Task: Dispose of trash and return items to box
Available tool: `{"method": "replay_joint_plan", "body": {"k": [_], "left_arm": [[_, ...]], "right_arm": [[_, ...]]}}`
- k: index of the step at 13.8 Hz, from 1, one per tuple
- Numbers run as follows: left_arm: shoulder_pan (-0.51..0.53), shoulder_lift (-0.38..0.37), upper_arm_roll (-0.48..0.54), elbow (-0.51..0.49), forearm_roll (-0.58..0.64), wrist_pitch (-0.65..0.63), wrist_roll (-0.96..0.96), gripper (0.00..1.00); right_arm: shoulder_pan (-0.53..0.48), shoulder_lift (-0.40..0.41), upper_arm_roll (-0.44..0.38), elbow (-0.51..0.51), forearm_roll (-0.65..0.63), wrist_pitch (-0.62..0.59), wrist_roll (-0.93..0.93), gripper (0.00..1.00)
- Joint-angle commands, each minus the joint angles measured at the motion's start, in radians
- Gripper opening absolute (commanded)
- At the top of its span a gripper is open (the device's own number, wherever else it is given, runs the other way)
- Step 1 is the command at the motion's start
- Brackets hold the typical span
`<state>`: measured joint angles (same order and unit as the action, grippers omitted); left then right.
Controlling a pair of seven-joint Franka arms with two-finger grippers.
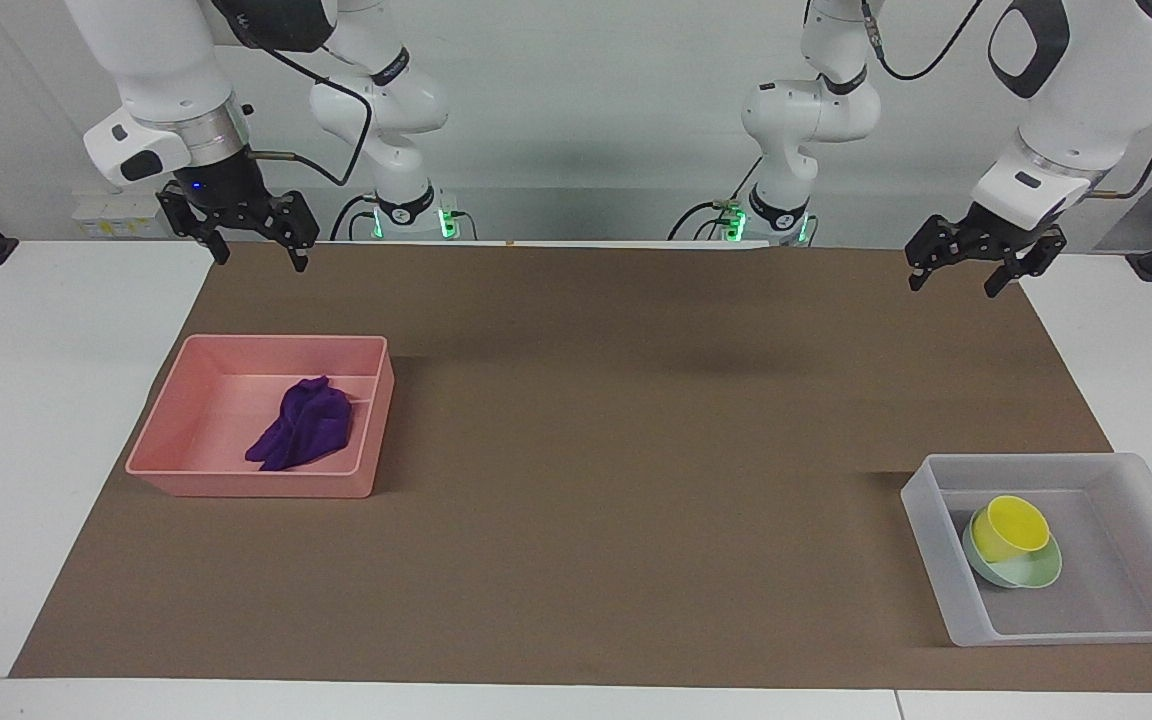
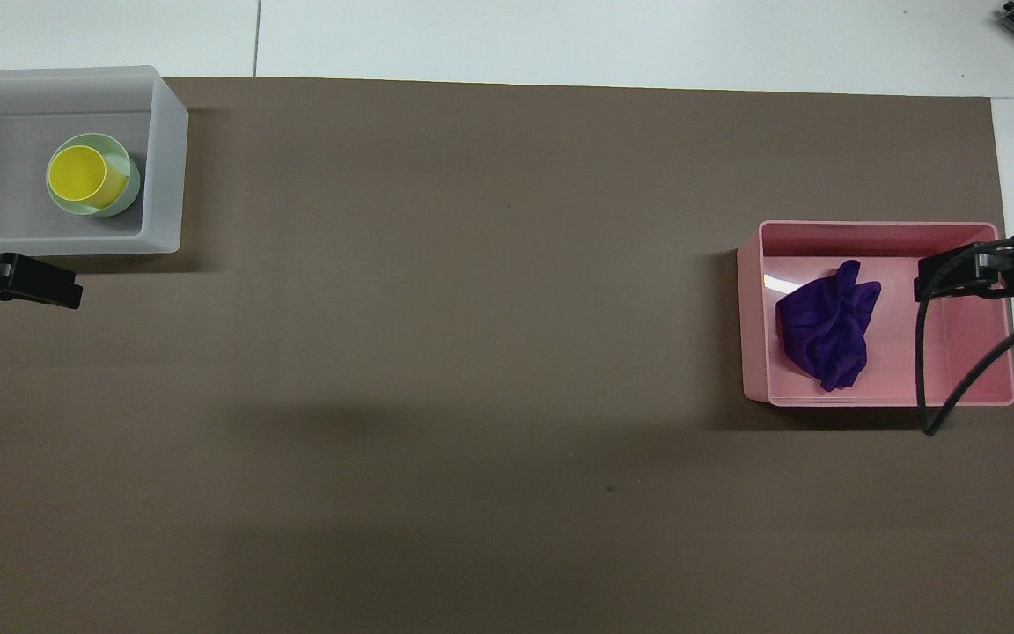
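Both arms are raised over the edge of the brown mat nearest the robots, each with its fingers spread apart and holding nothing. The right gripper hangs over the mat's corner at the right arm's end of the table; the left gripper hangs over the corner at the left arm's end. Only the facing view shows both grippers whole; in the overhead view the left gripper enters as a dark tip at the frame's edge. Farther from the robots, at the right arm's end, the pink tray holds the bunched purple cloth, which lies on its floor. Farthest from the robots, at the left arm's end, the translucent box contains the mint-green bowl with the yellow cup standing inside it. The overhead view shows the cup's interior and the bowl's rim encircling it, near the box wall toward the table's middle.
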<state>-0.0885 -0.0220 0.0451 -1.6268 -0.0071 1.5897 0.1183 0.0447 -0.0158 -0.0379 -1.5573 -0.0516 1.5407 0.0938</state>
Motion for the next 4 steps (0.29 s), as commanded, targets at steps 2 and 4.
{"method": "replay_joint_plan", "body": {"k": [2,4], "left_arm": [[-0.014,-0.036,0.016,-0.044,-0.008,0.027,0.004,1.00],[-0.014,-0.036,0.016,-0.044,-0.008,0.024,0.004,1.00]], "right_arm": [[-0.009,-0.024,0.009,-0.027,0.001,0.003,0.003,1.00],[-0.008,-0.024,0.007,-0.027,0.001,0.003,0.003,1.00]]}}
